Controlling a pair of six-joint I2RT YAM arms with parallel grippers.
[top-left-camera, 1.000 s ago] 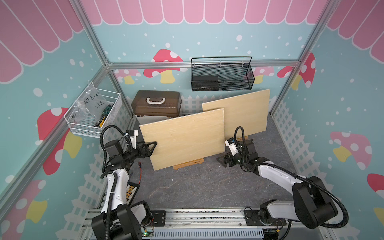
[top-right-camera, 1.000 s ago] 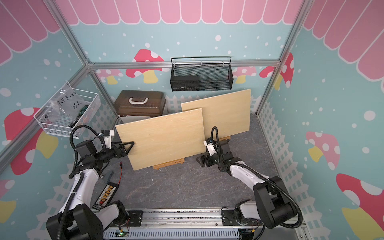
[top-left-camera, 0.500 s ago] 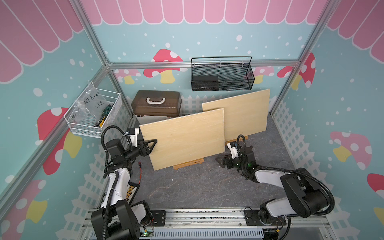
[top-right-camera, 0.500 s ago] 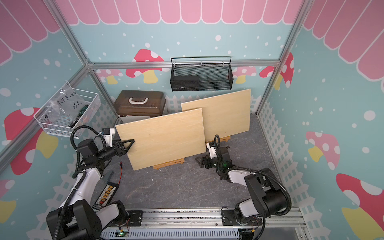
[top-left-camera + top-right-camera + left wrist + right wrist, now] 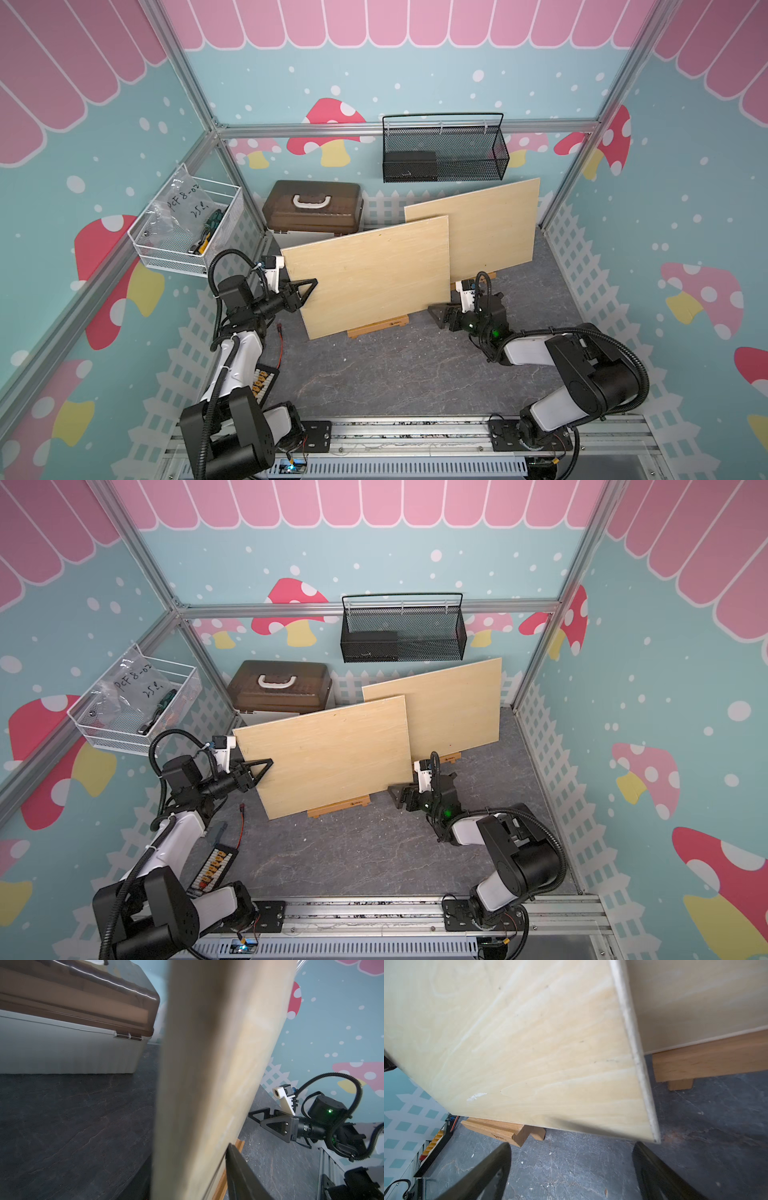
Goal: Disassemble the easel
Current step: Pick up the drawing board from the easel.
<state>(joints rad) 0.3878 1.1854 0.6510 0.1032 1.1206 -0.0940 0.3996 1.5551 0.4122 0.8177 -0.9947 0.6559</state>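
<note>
Slate floor (image 5: 395,374), board (image 5: 374,274) seemingly inside left gripper (image 5: 309,287)

1. Your two top views hang high over the front rail (image 5: 395,434), looking down and back; both take in the whole desk (image 5: 395,382).
2. Your left wrist camera sits close against the front board (image 5: 207,1064), edge-on, looking across to the right end effector (image 5: 256,1119).
3. Your right wrist camera faces that board's lower corner up close; both top views share it, along with the easel ledge (image 5: 500,1130).
</note>
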